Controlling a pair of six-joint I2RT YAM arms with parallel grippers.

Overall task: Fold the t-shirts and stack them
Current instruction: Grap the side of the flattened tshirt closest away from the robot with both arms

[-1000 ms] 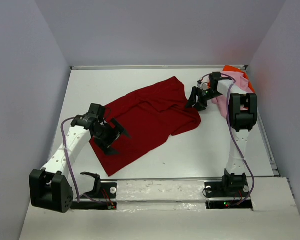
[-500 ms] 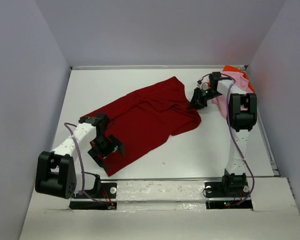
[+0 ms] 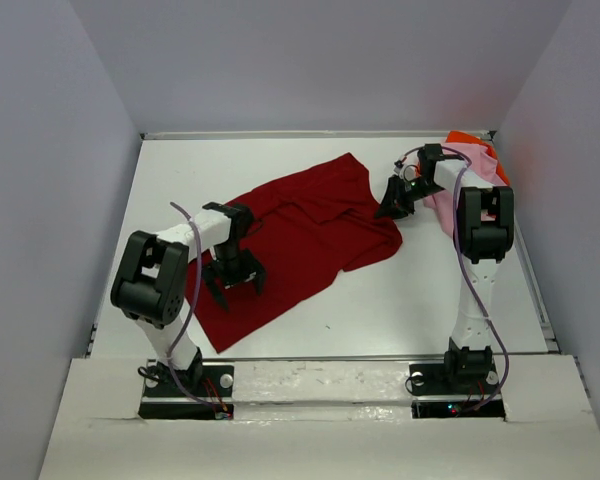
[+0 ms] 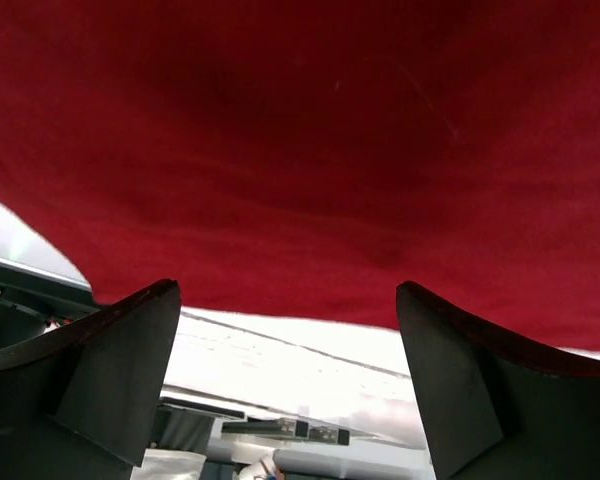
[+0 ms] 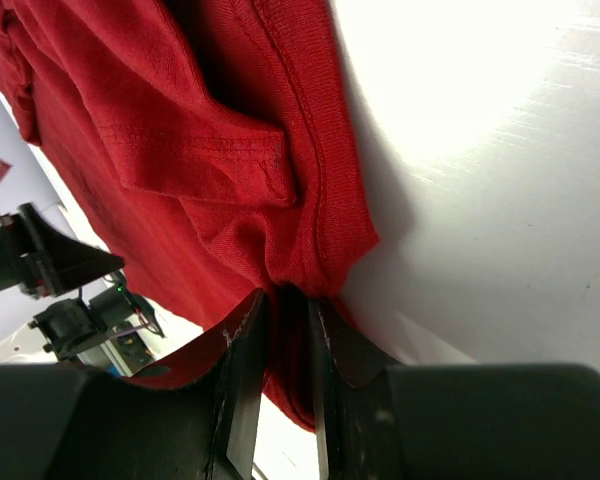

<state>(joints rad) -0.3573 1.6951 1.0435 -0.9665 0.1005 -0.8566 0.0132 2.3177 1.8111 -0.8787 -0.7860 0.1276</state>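
Dark red t-shirt (image 3: 305, 225): lies opened out but rumpled across the middle of the frame in the top view, running slantwise from lower left to upper centre. Folds gather along its right edge.
Shirt at the right grip: in the right wrist view a hemmed flap is doubled over near the middle of the frame. A bunched edge of the red cloth runs down into the fingers at lower centre.
Shirt at the left grip: in the left wrist view smooth red cloth fills the upper two thirds of the frame, with its edge curving along the bottom.
Light pink t-shirt (image 3: 480, 160): bunched in the upper right of the top view, well apart from the red one and partly hidden by the right arm.
Bright orange t-shirt (image 3: 463, 137): only a strip shows at the far upper right, just beyond the pink cloth and touching it.
Right gripper (image 5: 287, 298): at the red shirt's right edge, with its fingers (image 5: 242, 360) drawn almost together and pinching a fold of that cloth.
Left gripper (image 4: 288, 290): over the shirt's lower left part, with its fingers (image 4: 130, 370) spread wide and nothing between them. Whether they touch the cloth cannot be told.
Table (image 3: 420, 290): white, with bare surface at lower right and along the top of the frame.
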